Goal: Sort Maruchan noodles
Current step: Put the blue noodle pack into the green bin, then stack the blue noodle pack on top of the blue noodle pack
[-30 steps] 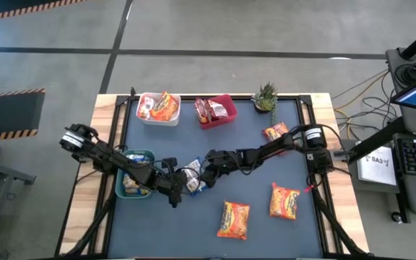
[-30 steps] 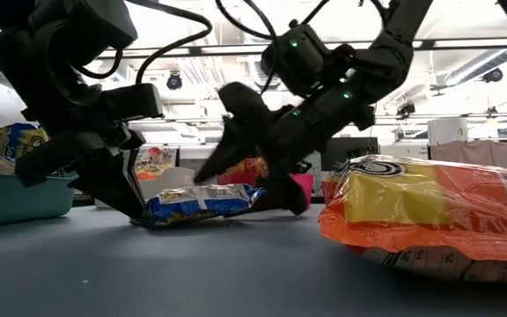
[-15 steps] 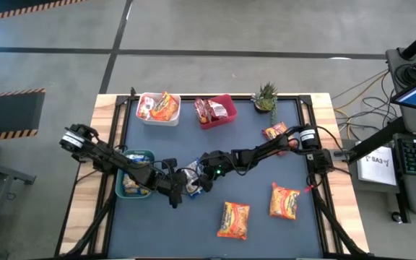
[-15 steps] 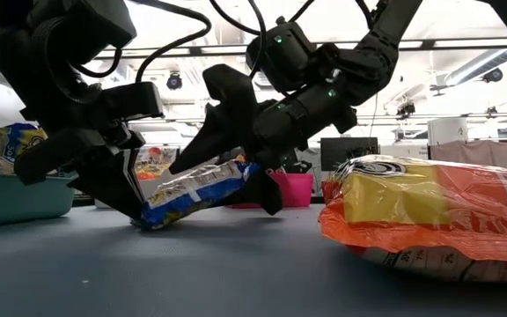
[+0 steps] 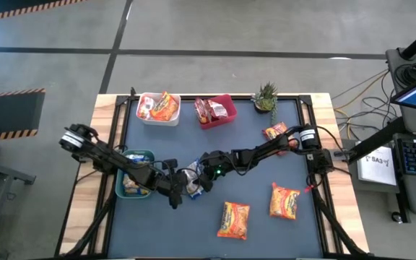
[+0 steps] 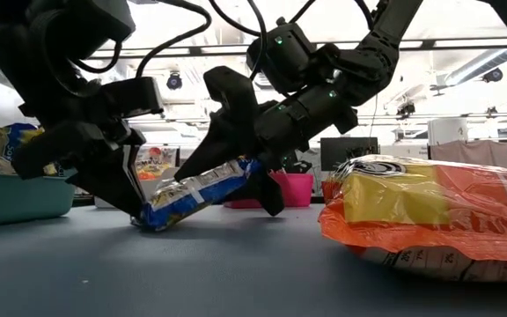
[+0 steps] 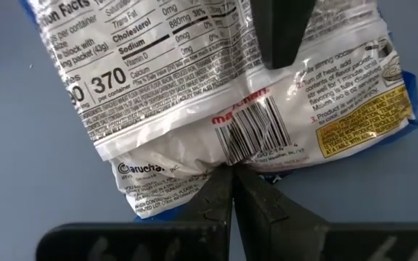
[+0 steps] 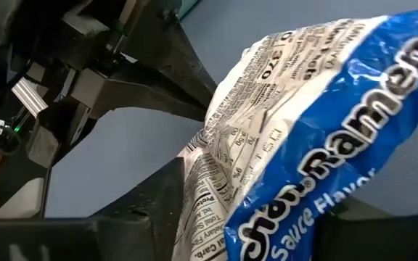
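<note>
Blue-and-white crinkly plastic ramen packet (image 6: 202, 188) sits at centre of the high view, tilted, low end on the dark counter (image 6: 236, 264). Left gripper (image 7: 232, 190) clenched on the packet's edge seam. Right gripper (image 6: 240, 145) straddles the raised end, fingers (image 6: 227, 106) either side; firm grasp cannot be confirmed. Large orange packet (image 6: 429, 216) lies at right of the low view.
</note>
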`<state>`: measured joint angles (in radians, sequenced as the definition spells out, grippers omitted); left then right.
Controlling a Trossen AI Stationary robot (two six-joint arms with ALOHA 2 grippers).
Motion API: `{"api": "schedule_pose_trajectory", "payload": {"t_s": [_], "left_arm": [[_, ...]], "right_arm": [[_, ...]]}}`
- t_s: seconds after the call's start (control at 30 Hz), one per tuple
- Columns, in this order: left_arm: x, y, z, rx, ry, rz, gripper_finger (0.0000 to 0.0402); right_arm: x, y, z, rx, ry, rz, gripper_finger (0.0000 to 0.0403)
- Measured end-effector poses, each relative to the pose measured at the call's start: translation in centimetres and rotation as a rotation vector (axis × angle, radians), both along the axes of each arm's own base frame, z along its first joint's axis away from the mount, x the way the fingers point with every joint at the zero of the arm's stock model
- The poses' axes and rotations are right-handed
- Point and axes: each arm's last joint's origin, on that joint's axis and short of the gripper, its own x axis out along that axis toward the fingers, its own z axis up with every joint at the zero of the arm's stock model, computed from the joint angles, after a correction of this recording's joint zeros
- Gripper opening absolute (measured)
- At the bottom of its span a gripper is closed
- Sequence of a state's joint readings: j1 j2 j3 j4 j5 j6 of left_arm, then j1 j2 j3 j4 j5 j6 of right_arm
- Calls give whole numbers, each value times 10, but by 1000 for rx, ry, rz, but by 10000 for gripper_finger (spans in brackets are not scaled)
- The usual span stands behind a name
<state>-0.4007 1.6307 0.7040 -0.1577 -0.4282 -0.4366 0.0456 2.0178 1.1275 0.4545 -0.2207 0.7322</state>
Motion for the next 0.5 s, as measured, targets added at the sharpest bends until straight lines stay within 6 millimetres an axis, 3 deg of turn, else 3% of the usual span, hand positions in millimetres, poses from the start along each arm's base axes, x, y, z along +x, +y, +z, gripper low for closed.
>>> {"api": "schedule_pose_trajectory", "payload": {"t_s": [0.23, 0.5], "left_arm": [[-4, 1, 16, -7, -32, -12, 0], [-22, 9, 57, 10, -119, -10, 0]], "right_arm": [[0, 0, 1, 0, -3, 0, 150], [-1, 0, 8, -46, -23, 9, 148]]}}
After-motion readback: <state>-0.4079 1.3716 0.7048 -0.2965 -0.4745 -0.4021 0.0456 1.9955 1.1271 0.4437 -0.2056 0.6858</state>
